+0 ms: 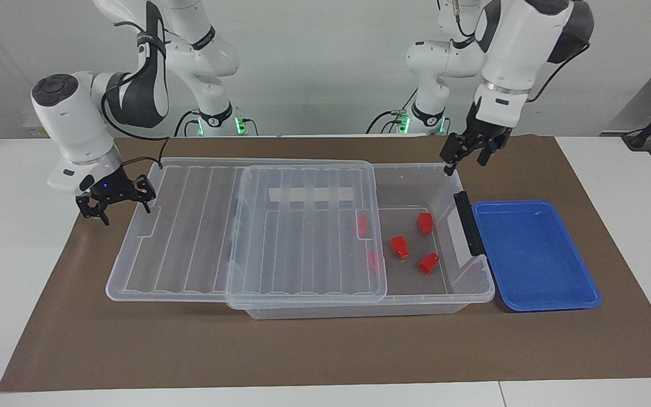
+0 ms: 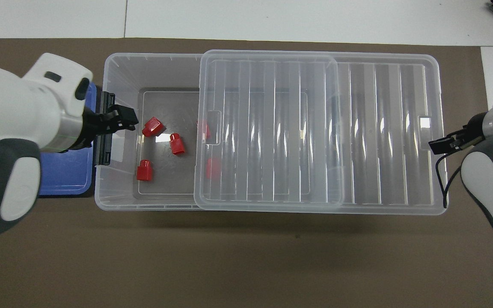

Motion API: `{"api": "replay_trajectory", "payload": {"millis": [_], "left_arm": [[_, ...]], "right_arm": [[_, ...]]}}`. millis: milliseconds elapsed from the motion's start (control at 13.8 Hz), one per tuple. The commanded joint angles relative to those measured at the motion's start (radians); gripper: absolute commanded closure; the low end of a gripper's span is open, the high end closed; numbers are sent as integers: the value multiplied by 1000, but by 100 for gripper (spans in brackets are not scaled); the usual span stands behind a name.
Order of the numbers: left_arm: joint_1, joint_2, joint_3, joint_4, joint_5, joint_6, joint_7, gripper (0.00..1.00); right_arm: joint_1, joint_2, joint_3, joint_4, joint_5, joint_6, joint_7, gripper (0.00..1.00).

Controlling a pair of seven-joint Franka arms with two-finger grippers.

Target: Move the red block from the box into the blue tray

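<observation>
The box (image 1: 303, 249), a large clear bin, sits partly uncovered, its ribbed lid (image 1: 246, 226) slid toward the right arm's end. Three red blocks (image 1: 399, 246) lie in its open part and two show through the lid. The blue tray (image 1: 534, 254) lies empty, touching the box's black-latched end.
</observation>
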Motion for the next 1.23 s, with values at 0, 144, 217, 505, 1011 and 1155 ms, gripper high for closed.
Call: {"api": "replay_trajectory", "payload": {"millis": [0, 144, 217, 505, 1011, 1155], "left_arm": [[-50, 92, 14, -8, 55, 92, -44, 0], [-63, 148, 14, -15, 70, 164, -44, 0], [-63, 156, 14, -41, 72, 201, -44, 0], [-87, 216, 14, -159, 99, 374, -52, 0], [-113, 281, 14, -247, 119, 522, -52, 0], [-113, 302, 14, -249, 119, 558, -52, 0]], "right_arm": [[-3, -7, 12, 34, 5, -51, 18, 2], [15, -46, 23, 42, 5, -112, 152, 2], [40, -64, 24, 40, 7, -129, 218, 2], [138, -104, 26, 57, 7, -165, 570, 2], [224, -1, 26, 445, 12, -486, 842, 2], [225, -9, 26, 442, 12, -493, 844, 1]]}}
